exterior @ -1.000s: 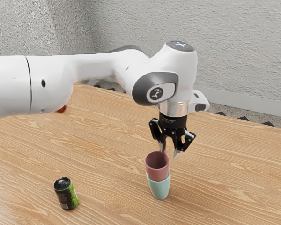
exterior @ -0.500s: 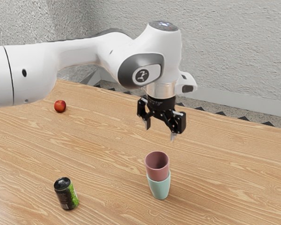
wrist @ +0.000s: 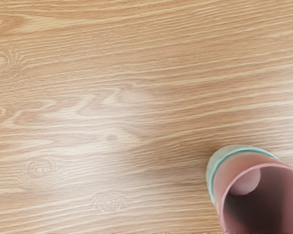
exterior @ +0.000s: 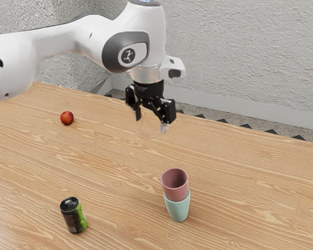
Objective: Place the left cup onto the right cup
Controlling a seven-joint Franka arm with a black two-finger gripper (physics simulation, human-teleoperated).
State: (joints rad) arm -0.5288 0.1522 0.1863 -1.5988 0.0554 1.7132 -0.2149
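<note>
A pink cup (exterior: 175, 184) sits nested upright in a mint-green cup (exterior: 177, 207) on the wooden table, toward the front middle of the exterior view. My gripper (exterior: 151, 121) hangs open and holds nothing, high above the table and well up and to the exterior view's left of the stacked cups. From the wrist camera I look down into the pink cup (wrist: 261, 199), with the green cup's rim (wrist: 216, 169) showing around it.
A dark green can (exterior: 74, 214) stands near the table's front at the exterior view's left. A small red apple (exterior: 67, 117) lies farther back on the left. The table's far edge runs behind the gripper, along a grey wall.
My open gripper has risen from just above the pink cup's rim and drawn away up and to the exterior view's left. The stacked cups have stayed put.
</note>
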